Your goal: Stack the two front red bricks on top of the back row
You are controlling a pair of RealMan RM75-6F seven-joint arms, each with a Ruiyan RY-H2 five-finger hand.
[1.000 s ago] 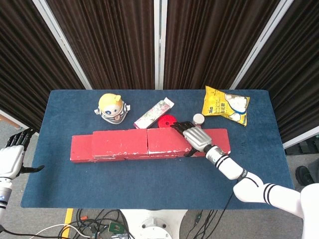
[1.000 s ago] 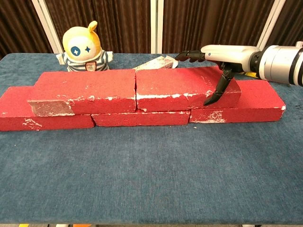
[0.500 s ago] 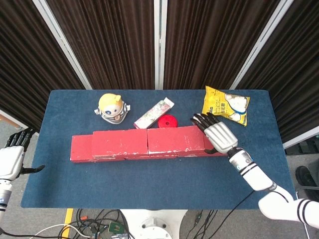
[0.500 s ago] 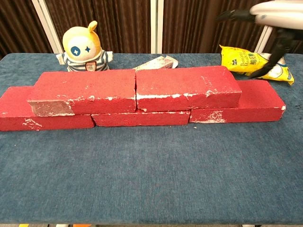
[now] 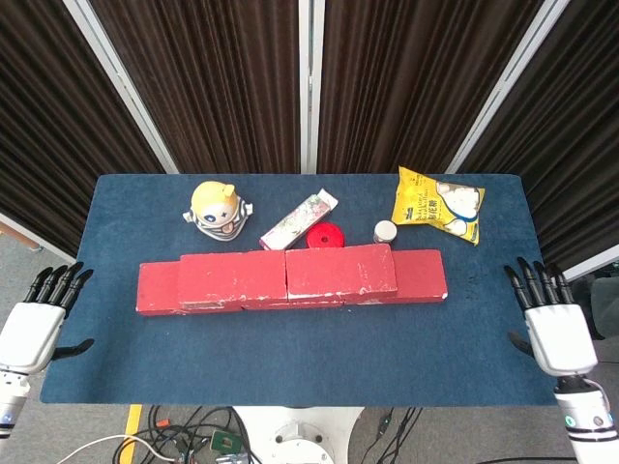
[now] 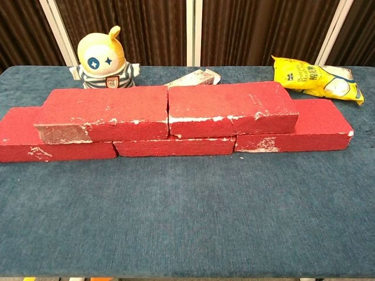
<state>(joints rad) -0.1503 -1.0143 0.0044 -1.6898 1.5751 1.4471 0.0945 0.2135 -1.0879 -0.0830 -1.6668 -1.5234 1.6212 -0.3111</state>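
Note:
Two red bricks lie side by side on top of a lower row of red bricks: the left top brick (image 5: 232,273) (image 6: 108,112) and the right top brick (image 5: 340,269) (image 6: 231,109). The lower row (image 5: 421,275) (image 6: 319,126) juts out at both ends. My right hand (image 5: 551,324) hovers off the table's right edge, fingers spread, holding nothing. My left hand (image 5: 39,319) hangs off the left edge, fingers spread and empty too. Neither hand shows in the chest view.
Behind the bricks on the blue table (image 5: 290,358) stand a yellow plush toy (image 5: 219,210) (image 6: 104,58), a pink-white box (image 5: 300,219) (image 6: 193,78), a red round lid (image 5: 326,235), a small white jar (image 5: 385,232) and a yellow snack bag (image 5: 437,203) (image 6: 316,77).
My right hand has let go of the right top brick, lifted and drawn back off the table's right edge. The left hand rose slightly. The bricks stay put.

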